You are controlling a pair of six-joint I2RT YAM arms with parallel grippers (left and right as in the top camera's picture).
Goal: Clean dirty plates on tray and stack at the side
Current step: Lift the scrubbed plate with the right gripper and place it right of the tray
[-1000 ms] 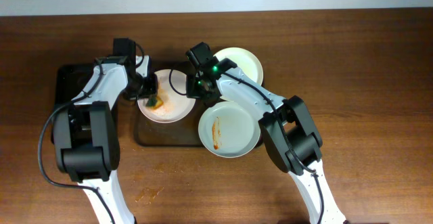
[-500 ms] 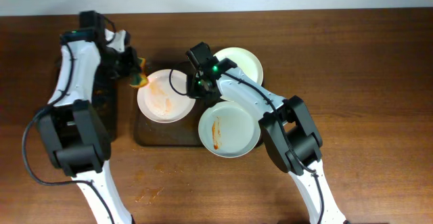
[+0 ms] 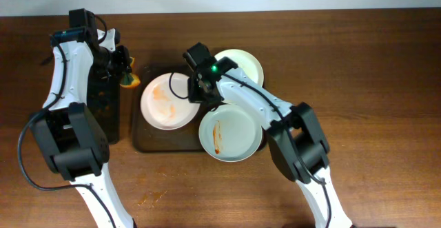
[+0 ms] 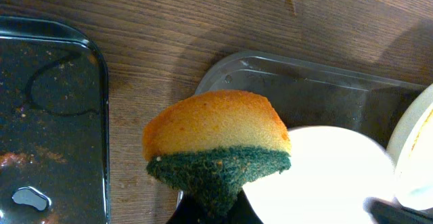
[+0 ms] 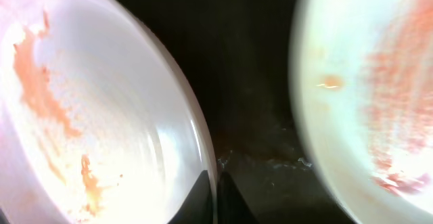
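**Jaws clamped on both sides: sponge at left, plate rim at right**

My left jaws are closed on a sponge, orange foam uppermost and green scouring face below. Only a dark trace of the jaws shows at the bottom edge of the left wrist view. From overhead, I hold the sponge over the strip of wooden surface between the black tray and the far left corner of the tray. It sits just beside the left plate and does not touch it.

My right jaws are clamped on the rim of that left plate at its right side. In the right wrist view the rim runs down into the narrow gap between my two dark fingertips.

The left plate lies in the tray and carries a broad orange smear across its face.

The front plate sits at the tray's near right, overhanging the tray edge, with a thin red streak down its left half.

The back plate lies at the far right behind my right arm, its face pale from overhead.

A second smeared plate appears blurred at the right of the right wrist view; I cannot tell which of the two it is.

The black tray holds dark wet residue.
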